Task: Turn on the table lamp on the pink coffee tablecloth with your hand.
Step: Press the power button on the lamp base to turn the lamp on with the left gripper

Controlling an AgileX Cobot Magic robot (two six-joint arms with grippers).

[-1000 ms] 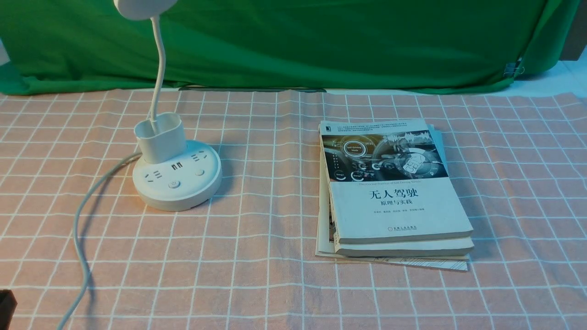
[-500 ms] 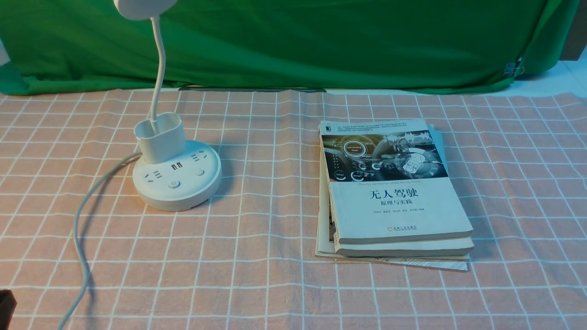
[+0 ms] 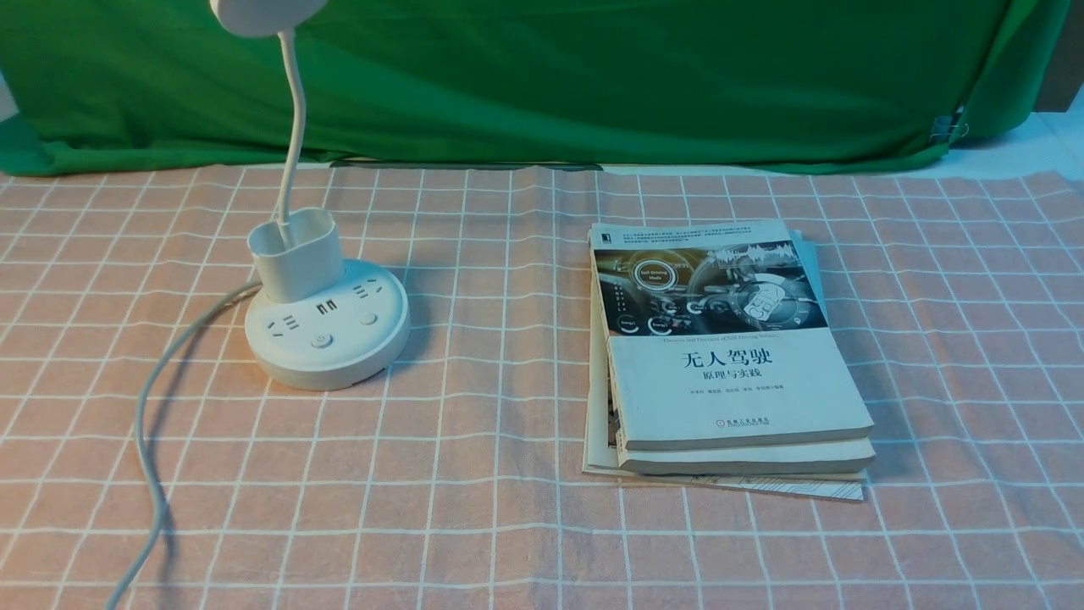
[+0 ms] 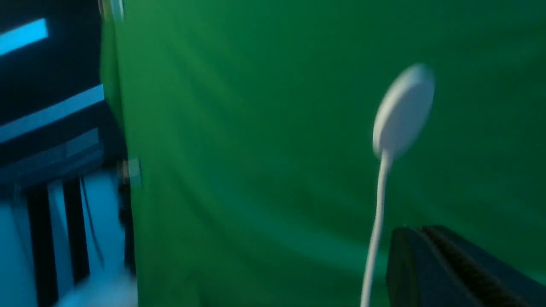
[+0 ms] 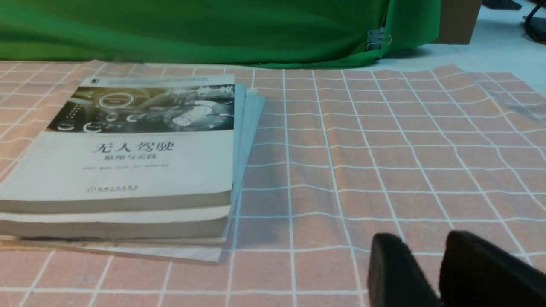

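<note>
Table lamp (image 3: 326,330): left-centre of front frame on pink coffee tablecloth (image 3: 474,440), neck upright. Left hand (image 4: 448,273) likely nearer, grip shut. Right hand (image 5: 437,264) part open, empty.

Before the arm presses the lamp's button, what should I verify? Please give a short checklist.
1. Lamp upright on pink cloth: ok.
2. Button on base uncovered: ok.
3. Books apart from lamp: ok.
4. Cord clear of button: ok.
5. Left gripper open or shut: shut.
6. Left gripper aimed at button: not ok, its camera shows the lamp's head, no base.
</note>
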